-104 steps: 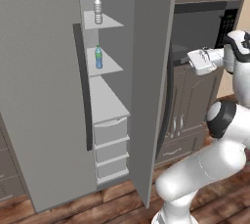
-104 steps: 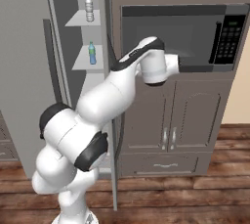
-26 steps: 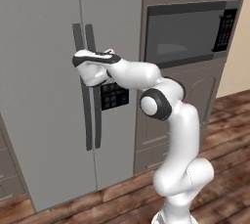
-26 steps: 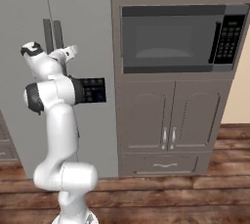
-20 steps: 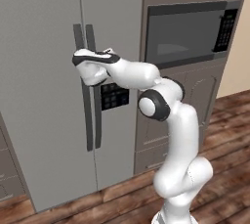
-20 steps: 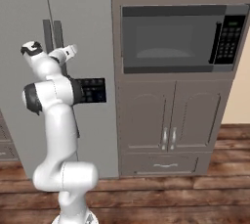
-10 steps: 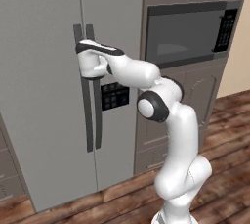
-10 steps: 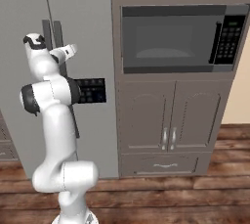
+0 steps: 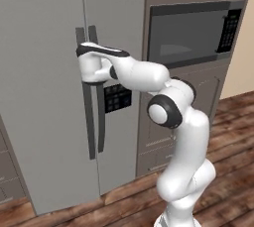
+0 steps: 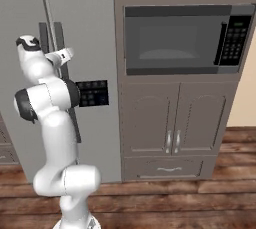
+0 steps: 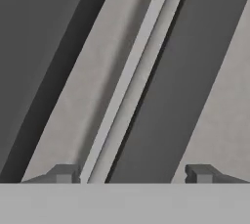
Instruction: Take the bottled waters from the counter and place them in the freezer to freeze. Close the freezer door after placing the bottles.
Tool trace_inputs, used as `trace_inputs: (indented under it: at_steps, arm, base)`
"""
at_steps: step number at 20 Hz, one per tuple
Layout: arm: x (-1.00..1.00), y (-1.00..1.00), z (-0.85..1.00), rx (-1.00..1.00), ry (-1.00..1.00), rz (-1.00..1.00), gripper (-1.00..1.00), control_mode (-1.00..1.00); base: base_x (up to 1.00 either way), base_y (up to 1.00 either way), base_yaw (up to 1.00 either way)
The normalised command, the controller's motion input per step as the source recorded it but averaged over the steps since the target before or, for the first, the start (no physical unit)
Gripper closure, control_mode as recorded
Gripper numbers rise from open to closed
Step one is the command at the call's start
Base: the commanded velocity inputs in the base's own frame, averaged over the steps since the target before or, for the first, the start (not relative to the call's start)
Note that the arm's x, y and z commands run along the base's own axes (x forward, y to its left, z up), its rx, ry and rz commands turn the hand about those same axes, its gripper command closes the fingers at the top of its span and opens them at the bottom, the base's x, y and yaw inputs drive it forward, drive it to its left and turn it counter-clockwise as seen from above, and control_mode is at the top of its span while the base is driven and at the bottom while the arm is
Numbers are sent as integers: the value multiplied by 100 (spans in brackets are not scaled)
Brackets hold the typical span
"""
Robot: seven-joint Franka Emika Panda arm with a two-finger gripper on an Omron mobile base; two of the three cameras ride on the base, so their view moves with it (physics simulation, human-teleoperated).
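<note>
The freezer (image 9: pixel 44 97) (image 10: pixel 90 33) stands with both grey doors nearly shut. The bottled waters are hidden behind them, and the counter is out of view. My gripper (image 9: pixel 85 70) is at the two long dark handles (image 9: pixel 89 117), pressed close to the door seam about chest height. Seen from the hand, the gripper (image 11: pixel 132 173) is open. One fingertip (image 11: pixel 63 173) sits by the pale seam (image 11: pixel 132 71). The other fingertip (image 11: pixel 200 173) is beyond the right dark handle (image 11: pixel 176 71), so that handle runs between them. Nothing is gripped.
A black dispenser panel (image 9: pixel 117 97) (image 10: pixel 92 93) sits just below my hand. A built-in microwave (image 9: pixel 191 32) (image 10: pixel 180 38) and grey cabinet doors (image 10: pixel 175 123) stand to the right of the fridge. Wooden floor (image 10: pixel 175 203) lies in front.
Some seconds ago the freezer door stood open with both bottles on its shelves; now it is nearly shut. In the last second my hand drew back slightly from the fridge and the fingers drew closer.
</note>
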Motion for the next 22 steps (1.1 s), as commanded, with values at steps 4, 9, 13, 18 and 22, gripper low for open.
trace_inputs:
  at_steps: [4, 9, 13, 18, 22]
  arm:
    - [62, 58, -26, -12, 4, -9, -100, -100]
    - [100, 42, -75, -17, 17, -26, -100, -100]
    - [100, 36, -78, -21, 7, -31, -100, -100]
    - [100, 41, -72, -28, 1, -42, -100, -100]
    - [100, 39, -79, -29, 0, -42, -100, -100]
  base:
    - [0, 0, 0]
    - [0, 0, 0]
    - [0, 0, 0]
    - [0, 0, 0]
    - [0, 0, 0]
